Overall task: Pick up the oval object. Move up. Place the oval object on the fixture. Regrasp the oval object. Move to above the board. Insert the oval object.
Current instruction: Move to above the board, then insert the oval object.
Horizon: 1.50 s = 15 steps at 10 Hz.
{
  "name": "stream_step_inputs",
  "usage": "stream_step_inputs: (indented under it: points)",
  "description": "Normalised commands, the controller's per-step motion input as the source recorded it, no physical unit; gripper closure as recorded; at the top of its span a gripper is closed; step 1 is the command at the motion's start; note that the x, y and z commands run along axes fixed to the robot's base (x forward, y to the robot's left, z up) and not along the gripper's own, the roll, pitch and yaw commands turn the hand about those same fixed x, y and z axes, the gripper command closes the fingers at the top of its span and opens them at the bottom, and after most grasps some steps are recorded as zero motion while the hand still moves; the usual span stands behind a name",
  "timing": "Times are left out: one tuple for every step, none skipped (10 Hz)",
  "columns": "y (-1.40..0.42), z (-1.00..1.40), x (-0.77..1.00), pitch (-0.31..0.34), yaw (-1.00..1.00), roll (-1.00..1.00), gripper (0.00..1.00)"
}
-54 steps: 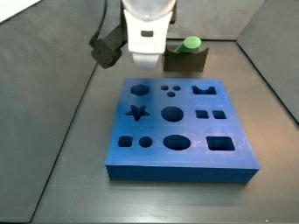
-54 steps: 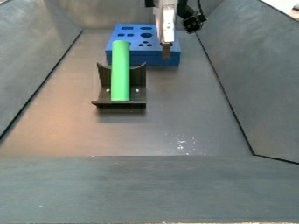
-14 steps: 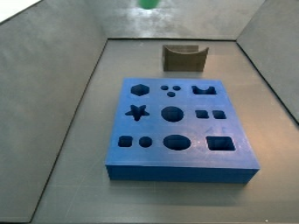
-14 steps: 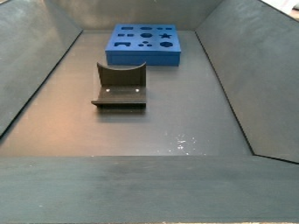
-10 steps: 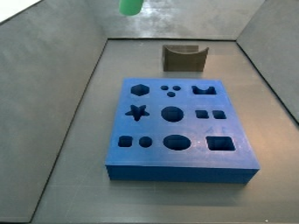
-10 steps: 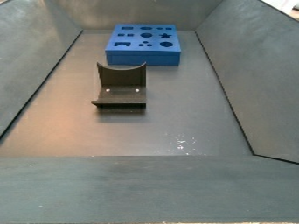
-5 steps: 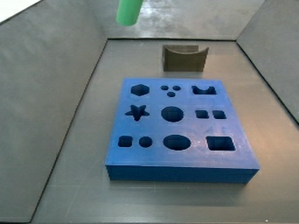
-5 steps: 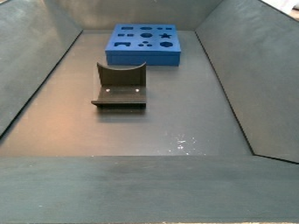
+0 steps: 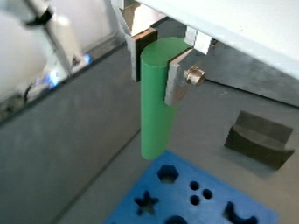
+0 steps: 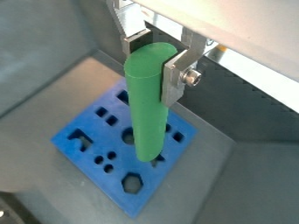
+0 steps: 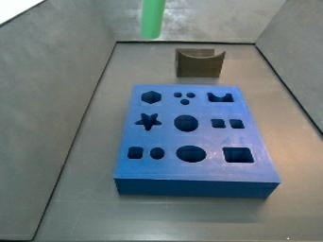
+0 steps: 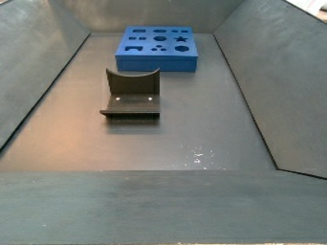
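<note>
- Grey walls close in a dark grey floor [image 12: 192,124] in both side views.
- Left of centre in a side view, the fixture [image 12: 130,94] stands on the floor with its notch bare, well apart from the board.
- Hanging upright high over the floor in a side view, the oval object [image 11: 151,19] is above the far edge of the enclosure, left of the fixture [image 11: 199,62].
- Both wrist views show the end effector [image 9: 160,61] clamped on the upper part of the oval object [image 10: 149,103], silver fingers [image 10: 177,72] pressed to its sides.
- Further right, the board [image 11: 192,138] lies flat, its holes unfilled; a wrist view shows it below the rod's lower end [image 10: 117,140].
</note>
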Motion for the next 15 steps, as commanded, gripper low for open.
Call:
stream_step_inputs:
  points:
    - [0.02, -0.01, -0.07, -0.368, 0.38, -0.09, 1.0]
    - [0.01, -0.01, -0.03, -0.204, 0.19, -0.04, 1.0]
    - [-0.02, 0.0, 0.0, 0.0, 0.0, 0.0, 1.0]
    - [-0.18, 0.0, 0.0, -0.119, -0.01, 0.0, 1.0]
    - [-0.58, -0.06, 0.0, -0.151, -0.17, 0.06, 1.0]
    - [-0.54, -0.2, 0.48, -0.024, 0.0, 0.03, 1.0]
    - [-0.62, -0.27, 0.35, -0.059, -0.19, 0.03, 1.0]
    - [-0.44, -0.13, 0.17, -0.107, -0.63, 0.0, 1.0]
    - [-0.35, -0.07, 0.2, -0.074, -0.69, 0.0, 1.0]
    - [-0.35, -0.11, 0.22, -0.114, -0.65, 0.01, 1.0]
    - [-0.39, -0.15, 0.37, -0.111, -0.53, 0.02, 1.0]
    - [-0.42, -0.19, 0.33, -0.119, -0.54, 0.04, 1.0]
    - [-0.43, -0.21, 0.31, -0.093, -0.57, 0.06, 1.0]
    - [-0.38, -0.15, 0.1, -0.074, -0.77, 0.04, 1.0]
    - [-0.29, -0.12, 0.08, -0.059, -0.83, 0.02, 1.0]
